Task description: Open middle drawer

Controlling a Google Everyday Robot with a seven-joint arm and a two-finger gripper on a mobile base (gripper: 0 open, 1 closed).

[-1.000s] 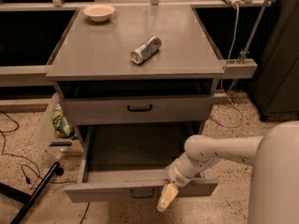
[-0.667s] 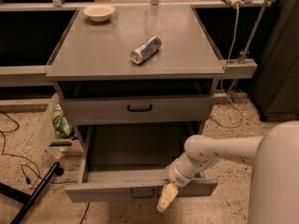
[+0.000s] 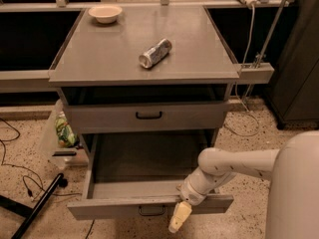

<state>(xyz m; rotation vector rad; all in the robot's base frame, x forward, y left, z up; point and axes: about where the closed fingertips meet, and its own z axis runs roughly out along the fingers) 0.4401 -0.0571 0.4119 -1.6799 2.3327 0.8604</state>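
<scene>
Camera view looks down on the middle drawer (image 3: 109, 209), a wide, shallow tray of matte grey metal. It is pulled well out toward the near side from under the cabinet, and its flat floor lies bare. Its front panel is a thin flat strip with a small black bar handle (image 3: 152, 211) at centre.

The gripper (image 3: 179, 217), a pale cream, blunt, tapered piece, hangs over the near face of that panel just right of the handle. How its jaws stand cannot be told. The smooth, white, rounded arm (image 3: 234, 164) reaches to it from the right, over the drawer's right near corner, and joins the broad curved body (image 3: 294, 188).

Above and farther back sits the upper drawer (image 3: 99, 117), grey with a taller flat front and a black bar pull (image 3: 148, 115).

The cabinet top (image 3: 199, 59) is a flat grey slab. A shiny metal can (image 3: 155, 53) lies on its side near the middle, and a shallow cream bowl (image 3: 105, 13) stands at the far left corner.

Left of the cabinet a green packet (image 3: 62, 131) rests low against it. The floor (image 3: 20, 158) is speckled stone, with thin black cables (image 3: 6, 138) across it.
</scene>
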